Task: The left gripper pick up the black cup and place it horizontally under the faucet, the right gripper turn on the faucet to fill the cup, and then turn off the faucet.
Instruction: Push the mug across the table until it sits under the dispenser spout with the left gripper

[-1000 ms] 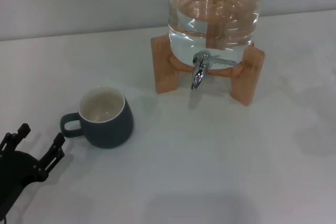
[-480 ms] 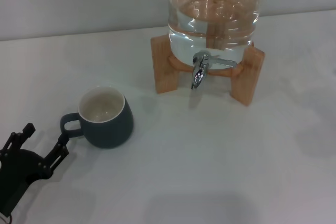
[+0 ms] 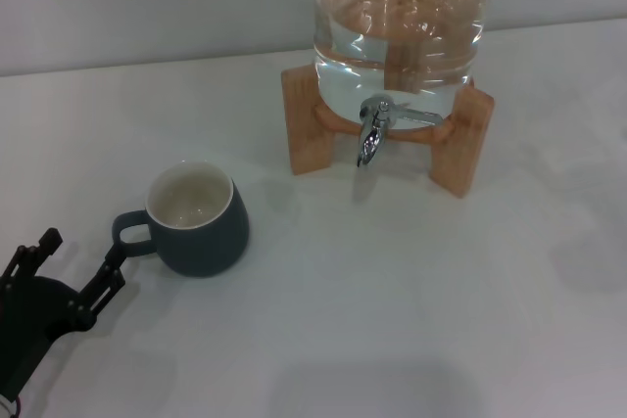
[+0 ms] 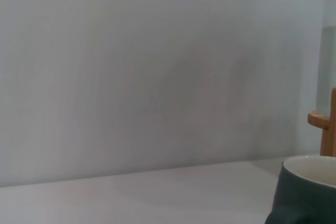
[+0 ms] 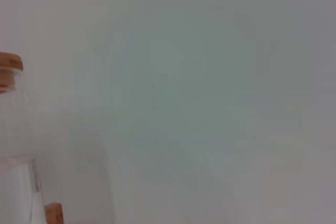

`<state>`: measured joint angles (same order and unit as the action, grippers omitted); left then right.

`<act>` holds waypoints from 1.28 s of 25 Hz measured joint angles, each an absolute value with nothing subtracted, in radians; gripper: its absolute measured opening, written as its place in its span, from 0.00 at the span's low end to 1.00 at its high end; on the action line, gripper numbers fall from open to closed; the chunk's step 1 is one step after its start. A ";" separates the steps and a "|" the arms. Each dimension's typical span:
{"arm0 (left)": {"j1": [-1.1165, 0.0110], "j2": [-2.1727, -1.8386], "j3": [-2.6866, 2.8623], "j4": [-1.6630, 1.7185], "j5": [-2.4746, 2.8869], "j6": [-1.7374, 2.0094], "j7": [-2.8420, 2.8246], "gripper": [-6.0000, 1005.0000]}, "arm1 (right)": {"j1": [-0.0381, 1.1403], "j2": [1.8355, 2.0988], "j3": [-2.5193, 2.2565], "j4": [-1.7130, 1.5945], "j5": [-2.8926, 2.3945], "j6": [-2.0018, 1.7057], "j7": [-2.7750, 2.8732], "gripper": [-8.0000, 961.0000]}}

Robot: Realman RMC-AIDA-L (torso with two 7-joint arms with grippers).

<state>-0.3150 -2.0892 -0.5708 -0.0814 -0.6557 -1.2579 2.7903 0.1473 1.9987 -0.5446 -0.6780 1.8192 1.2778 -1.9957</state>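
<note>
White tabletop (image 3: 392, 301) and a pale wall fill the scene, with the cup (image 3: 196, 217) as the landmark. It stands upright, cream inside showing, handle (image 3: 129, 233) turned toward the left gripper (image 3: 73, 259). That claw sits just beside the handle, its two thin fingers spread wide with nothing between them.

Beyond the cup and off to its right stands the wooden stand (image 3: 306, 129) carrying the glass jar (image 3: 399, 26); the faucet (image 3: 372, 134) hangs from the jar's front, well apart from the cup.

By the look of things, nothing is done yet: grasp, placing under the spout, opening and closing the tap all remain.

The right gripper is out of sight; its wrist camera catches only wall and the jar's edge. Jar top is cut off in the head view.
</note>
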 joint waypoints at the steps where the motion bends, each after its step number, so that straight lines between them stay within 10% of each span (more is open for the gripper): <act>1: -0.316 -2.089 -0.571 -0.081 -0.656 -1.258 2.790 0.83 | 0.147 1.999 -0.545 -0.678 1.819 1.278 -1.996 0.89; 32: -0.343 -2.088 -0.569 -0.096 -0.667 -1.209 2.787 0.83 | 0.149 1.999 -0.545 -0.677 1.820 1.278 -1.996 0.89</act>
<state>-0.3433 -2.0876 -0.5694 -0.0960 -0.6673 -1.2087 2.7872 0.1493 1.9990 -0.5446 -0.6767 1.8201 1.2778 -1.9957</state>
